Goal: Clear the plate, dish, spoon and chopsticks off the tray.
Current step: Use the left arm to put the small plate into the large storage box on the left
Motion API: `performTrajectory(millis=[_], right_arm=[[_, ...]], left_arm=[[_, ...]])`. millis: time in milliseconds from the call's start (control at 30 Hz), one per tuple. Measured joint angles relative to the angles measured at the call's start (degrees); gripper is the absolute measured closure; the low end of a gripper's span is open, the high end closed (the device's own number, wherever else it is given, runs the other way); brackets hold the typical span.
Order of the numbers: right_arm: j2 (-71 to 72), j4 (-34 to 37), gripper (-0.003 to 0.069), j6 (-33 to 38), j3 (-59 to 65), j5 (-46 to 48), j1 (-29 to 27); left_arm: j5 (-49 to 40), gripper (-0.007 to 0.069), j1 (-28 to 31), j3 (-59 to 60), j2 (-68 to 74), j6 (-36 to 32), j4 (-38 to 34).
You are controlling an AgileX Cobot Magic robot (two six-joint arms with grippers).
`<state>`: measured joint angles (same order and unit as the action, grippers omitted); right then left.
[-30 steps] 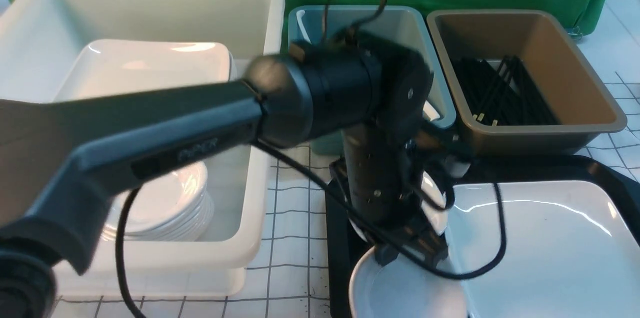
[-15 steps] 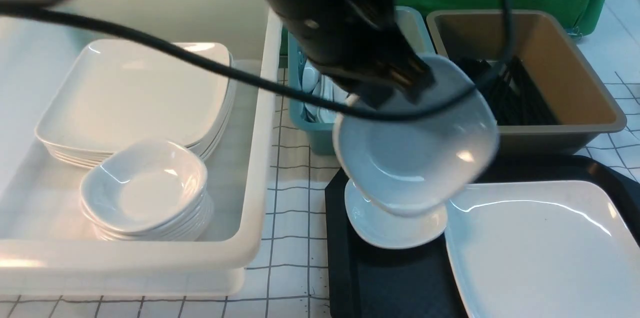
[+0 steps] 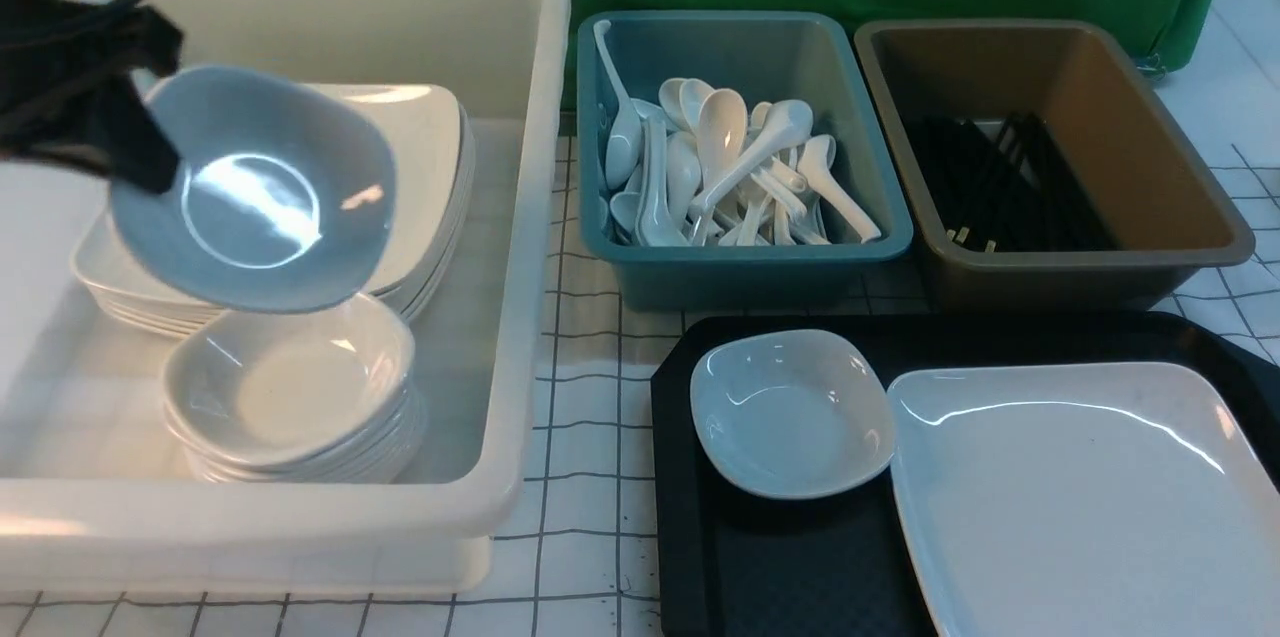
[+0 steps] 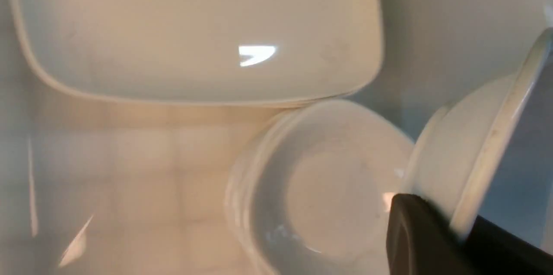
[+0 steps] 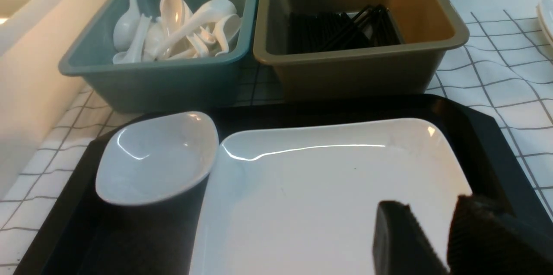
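- The left gripper [image 3: 150,137] has swung over from the tray [image 3: 685,537] to the white bin [image 3: 500,397]; its fingers are clenched on the rim of a small dish [image 3: 270,207], tilted above the stacked bowls [image 3: 290,387].
- A moment ago that dish was in the air by the spoon bin [image 3: 745,272]; now the view of the spoons is open, and the tray has one dish fewer.
- A second dish [image 3: 790,417] is left on the tray, just beside the plate [image 3: 1080,497]; both probably still have to go.
- No spoon or chopsticks show on the visible part of the tray; the chopstick bin [image 3: 1060,262] holds black sticks, so that sorting may be finished.
- The right gripper [image 5: 427,232] has its fingers parted over the plate, grasping nothing; the likely next move is lowering the held dish onto the bowls, gently, as it could slip or knock the stack.
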<state>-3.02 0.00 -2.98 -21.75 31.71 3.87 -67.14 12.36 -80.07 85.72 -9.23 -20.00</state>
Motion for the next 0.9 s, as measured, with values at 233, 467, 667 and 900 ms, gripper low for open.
performTrajectory(millis=[233,467,667,900], right_arm=[[0.00,0.00,0.0419,-0.04,0.00,0.00,0.00],[0.00,0.00,0.0419,0.01,0.00,0.00,0.00],[0.00,0.00,0.0419,0.01,0.00,0.00,0.00],[0.00,0.00,0.0419,-0.04,0.00,0.00,0.00]], left_arm=[[11.86,0.0615,5.24,11.84,0.00,-0.38,-5.84],[16.57,0.0615,5.24,16.66,0.60,-0.43,-11.60],[17.06,0.0610,5.07,17.67,2.40,-0.57,-12.41],[12.14,0.0574,5.06,17.78,3.38,-0.69,-11.23]])
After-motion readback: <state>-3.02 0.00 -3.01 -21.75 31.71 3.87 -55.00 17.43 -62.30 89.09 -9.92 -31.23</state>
